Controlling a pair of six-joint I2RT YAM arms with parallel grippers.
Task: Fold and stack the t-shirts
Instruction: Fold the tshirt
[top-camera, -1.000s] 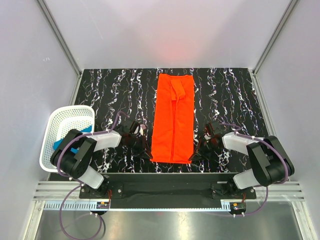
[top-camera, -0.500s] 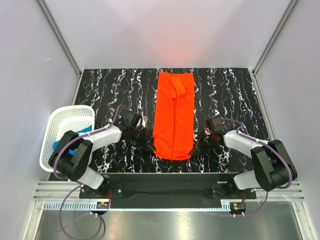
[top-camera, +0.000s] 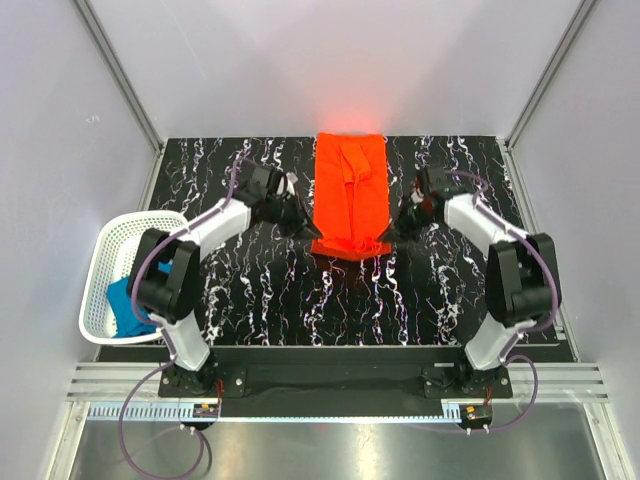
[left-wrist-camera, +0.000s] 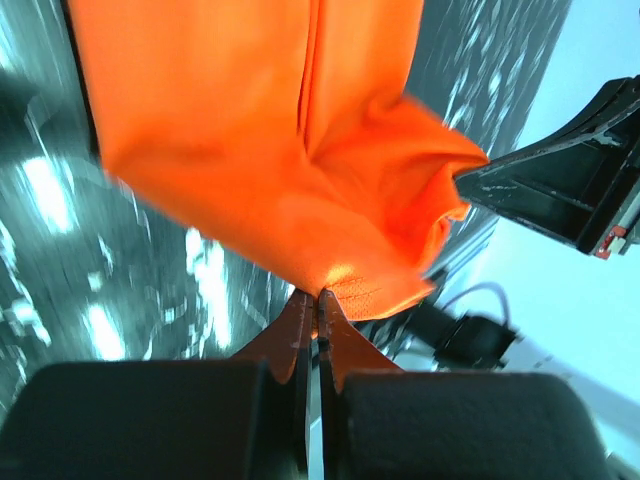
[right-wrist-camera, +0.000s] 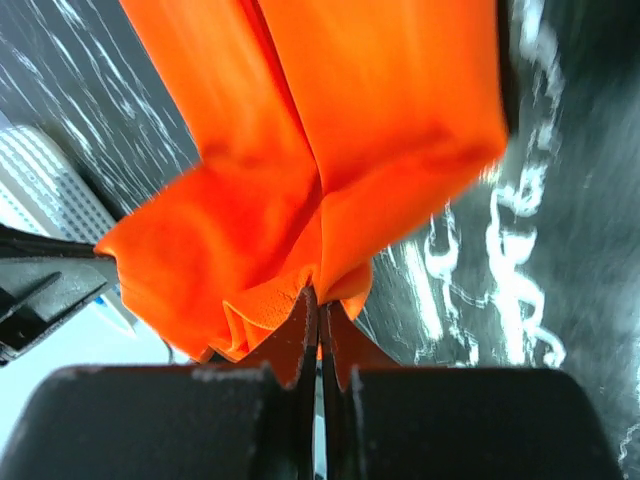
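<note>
Your left gripper (left-wrist-camera: 318, 297) is pinching the near left corner of the orange-red t-shirt (top-camera: 350, 190), your right gripper (right-wrist-camera: 320, 297) is clamping its near right corner, teal t-shirt (top-camera: 124, 300) is lying in the white basket (top-camera: 150, 232) at left.

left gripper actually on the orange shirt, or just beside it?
Touching. The left wrist view shows the left gripper shut on the orange shirt, with the cloth's edge pinched between its fingertips.

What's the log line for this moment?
left pincer: shut on orange t-shirt near hem | right pincer: shut on same hem | teal t-shirt: in white basket
</note>
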